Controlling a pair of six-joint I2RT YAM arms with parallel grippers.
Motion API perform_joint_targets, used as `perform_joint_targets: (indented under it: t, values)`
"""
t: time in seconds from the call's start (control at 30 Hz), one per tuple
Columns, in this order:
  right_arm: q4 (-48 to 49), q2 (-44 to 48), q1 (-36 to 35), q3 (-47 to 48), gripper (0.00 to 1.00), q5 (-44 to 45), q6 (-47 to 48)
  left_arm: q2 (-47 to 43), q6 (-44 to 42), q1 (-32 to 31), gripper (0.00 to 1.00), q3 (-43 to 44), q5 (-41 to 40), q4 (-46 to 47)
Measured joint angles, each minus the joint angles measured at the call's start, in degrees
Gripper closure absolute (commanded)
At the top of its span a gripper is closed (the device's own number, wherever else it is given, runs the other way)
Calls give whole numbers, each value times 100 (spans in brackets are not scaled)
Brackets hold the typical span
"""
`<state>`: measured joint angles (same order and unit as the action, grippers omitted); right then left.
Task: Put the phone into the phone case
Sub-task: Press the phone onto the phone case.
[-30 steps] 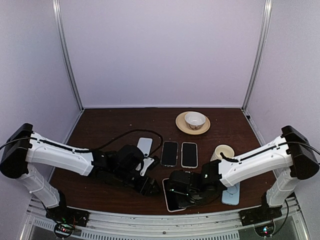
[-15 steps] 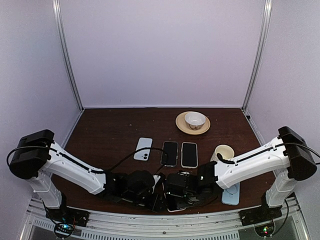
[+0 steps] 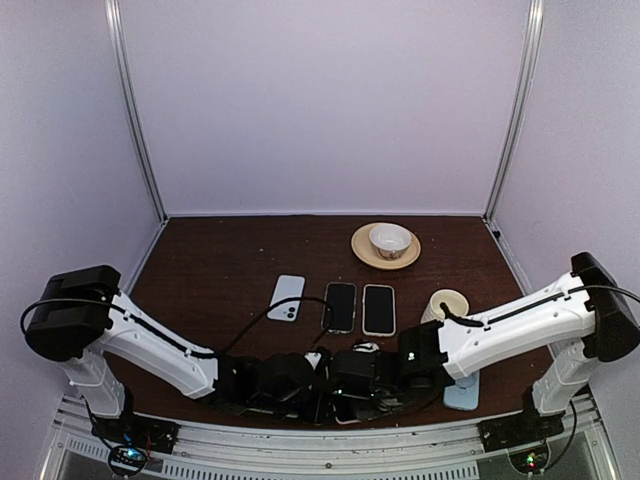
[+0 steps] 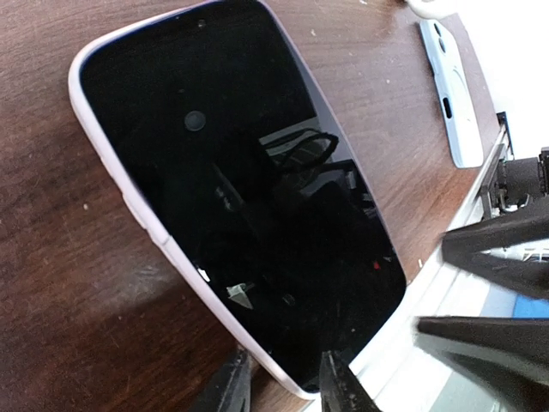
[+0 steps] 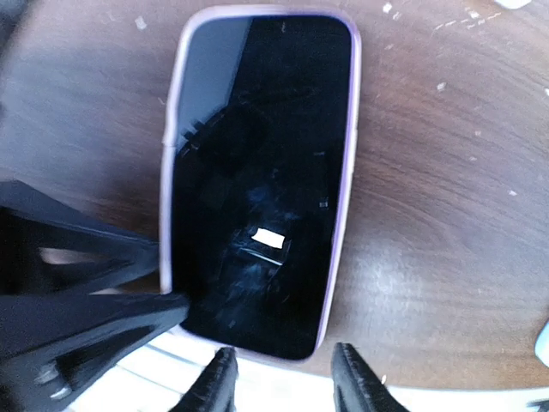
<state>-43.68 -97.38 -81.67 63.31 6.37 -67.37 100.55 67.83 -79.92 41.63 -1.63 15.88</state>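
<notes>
You have the phone [image 4: 240, 215] seated in the lilac case [image 4: 137, 215]. Your left gripper [image 4: 287, 386] straddles its corner, but I cannot tell whether it grips; your right gripper [image 5: 286, 382] stands released. A pale blue case [image 4: 453, 99] lies at lower right.

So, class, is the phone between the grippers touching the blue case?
Apart. The left wrist view shows bare table between the phone and the blue case.

Phone [image 4: 240, 197]: screen of glossy black glass, mirror-like reflections. Phone case [image 4: 110, 163] around it: pale lilac, smooth, soft-matt plastic look; light blue case [image 4: 455, 94] in similar smooth plastic. Desk [image 4: 69, 283]: dark brown wood grain, low sheen, pale specks.
</notes>
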Motion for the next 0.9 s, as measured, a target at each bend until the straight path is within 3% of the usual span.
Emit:
perform_joint_targets:
  t: [0.1, 0.27, 0.47, 0.9]
  values:
    - [-66, 391, 50, 0, 57, -15, 85, -11, 26, -72, 68, 0, -142, -35]
    - [22, 831, 140, -269, 69, -74, 122, -17, 68, -144, 68, 0, -289, -59]
    - [328, 778, 210, -839, 78, -308, 116, -17, 118, -197, 69, 0, -404, -76]
    - [763, 511, 243, -997, 80, -527, 118, -15, 177, -247, 69, 7, -525, -96]
